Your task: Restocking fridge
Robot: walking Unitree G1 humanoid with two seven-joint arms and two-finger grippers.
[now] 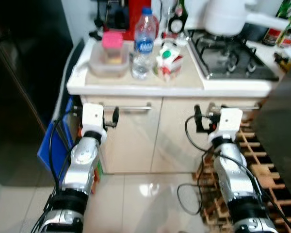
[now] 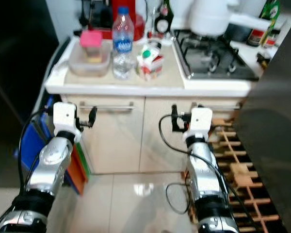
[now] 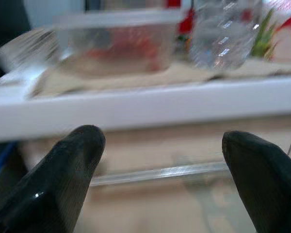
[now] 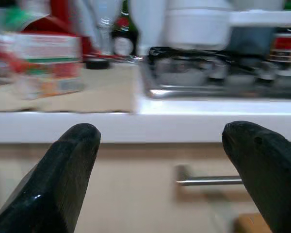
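- We face a pale worktop [image 1: 136,83] with cream cabinet doors beneath it; both our arms are raised in front of those doors, below the worktop's edge.
- Our left gripper [image 3: 160,160] points at the cabinet front under the worktop's left part. Its fingers [image 3: 63,174] are spread wide apart and grasp nothing.
- Our right gripper [image 4: 160,160] points at the cabinet front just under the hob [image 1: 233,56], near a metal door handle [image 4: 208,181]. Its fingers [image 4: 58,170] are likewise spread apart and empty.
- On the worktop's left part stands a clear plastic container [image 1: 108,62] with a small pink-lidded tub [image 1: 112,41] on top of it.
- Just beside the container stands an upright water bottle [image 1: 144,43] with a blue cap and blue label.
- Next to the bottle, towards the hob, sits a small carton [image 1: 169,60] with a green cap (red and white, print too blurred to read).
- A white pot [image 1: 225,17] stands at the back of the hob.
- A dark tall surface [image 1: 24,73] rises to our left; we cannot tell what it is.
- A wooden rack [image 1: 262,165] stands on the floor to our right.
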